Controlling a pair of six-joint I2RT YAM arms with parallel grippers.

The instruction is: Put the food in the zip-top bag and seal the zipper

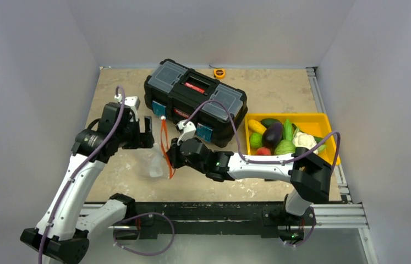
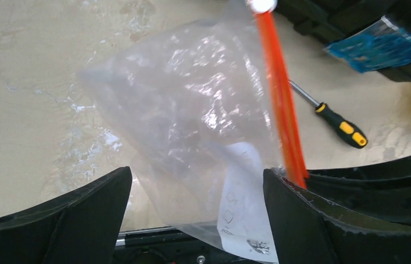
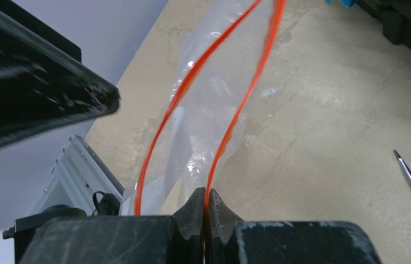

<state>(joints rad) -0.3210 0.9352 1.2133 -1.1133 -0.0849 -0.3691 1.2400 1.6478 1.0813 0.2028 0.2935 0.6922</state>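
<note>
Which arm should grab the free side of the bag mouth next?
Left, likely. The left end effector is open and empty by the bag; the right end effector is shut on one zipper strip.

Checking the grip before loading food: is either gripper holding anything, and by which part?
The right gripper pinches the zip-top bag by one side of its orange zipper; the left gripper is open, holding nothing.

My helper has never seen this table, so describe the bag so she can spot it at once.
Find the black toolbox at the back of the table. In front of its left end is the bag, one edge pinched by the right gripper. It is the only clear, crinkly thing, with an orange-red strip along its mouth.
</note>
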